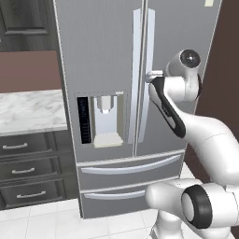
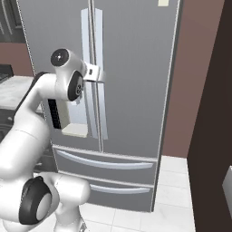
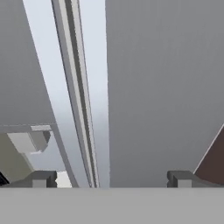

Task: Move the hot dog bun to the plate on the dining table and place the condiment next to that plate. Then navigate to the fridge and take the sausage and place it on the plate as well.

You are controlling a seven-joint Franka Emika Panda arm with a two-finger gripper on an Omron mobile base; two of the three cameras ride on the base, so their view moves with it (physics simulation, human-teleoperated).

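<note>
The grey stainless fridge [image 1: 107, 56] [image 2: 136, 68] stands right in front of me with both doors shut. My gripper [image 1: 150, 75] [image 2: 98, 75] is open and level with the upper part of the right door's long vertical handle [image 1: 148, 46] [image 2: 100, 108], close against it. In the hand view the gripper [image 3: 111, 178] has its fingertips [image 3: 41, 178] wide apart, with the pale handle [image 3: 98, 87] and the door seam running up between them. Nothing is held. The bun, plate, condiment, dining table and sausage are out of view.
A water dispenser panel [image 1: 108, 119] sits in the left door above two bottom drawers [image 1: 130, 168]. A marble counter [image 1: 28, 109] over dark drawers [image 1: 28, 170] adjoins the fridge's left. A brown wall panel [image 2: 190, 90] and a dark cabinet side [image 2: 217, 113] close the right.
</note>
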